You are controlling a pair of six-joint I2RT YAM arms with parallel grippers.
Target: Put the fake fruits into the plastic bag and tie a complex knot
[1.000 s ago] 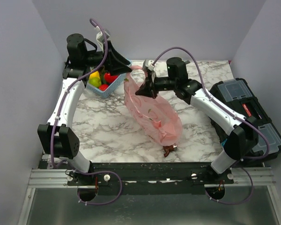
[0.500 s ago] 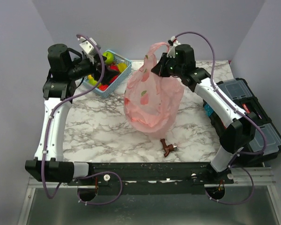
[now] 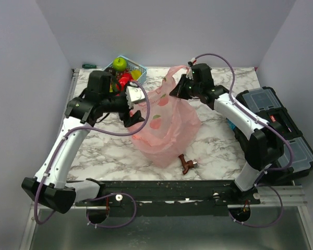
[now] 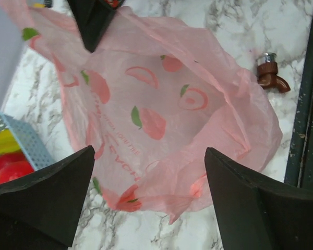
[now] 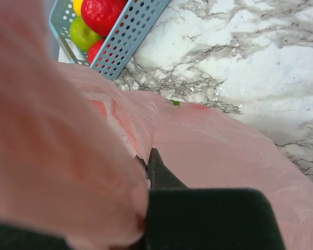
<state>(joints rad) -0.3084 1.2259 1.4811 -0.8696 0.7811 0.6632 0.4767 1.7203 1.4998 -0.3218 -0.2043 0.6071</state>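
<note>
Top external view: R gripper (image 3: 180, 89) is clenched on the upper rim of the plastic bag (image 3: 169, 122), holding it up nr the far edge of the worktop (image 3: 109, 151), about mid-width. The bag's body slumps toward the worktop's centre. Right wrist view agrees: pink film is bunched and pinched against its finger.

L gripper (image 3: 134, 115) hangs at the bag's left side w/ jaws spread wide & nothing btw them. Left wrist view looks past both fingers down onto the open film.

Fake fruits (image 3: 119, 64) (green, red, yellow) sit in the blue basket (image 3: 140, 69) at the far-left corner, just beside the bag. Only printed peaches show on the film; no fruit is inside. A small brown fitting (image 3: 187, 164) lies nr the near edge, just off the bag's bottom. Black toolbox (image 3: 274, 122) is at the right edge.

Step, as I read it: loading phase, w/ the bag held up & L free to take the film. Knot not begun.

Next move prob. calls for L to go to the bag's left side w/ jaws open, then close on its film. Risk: film sags shut.
</note>
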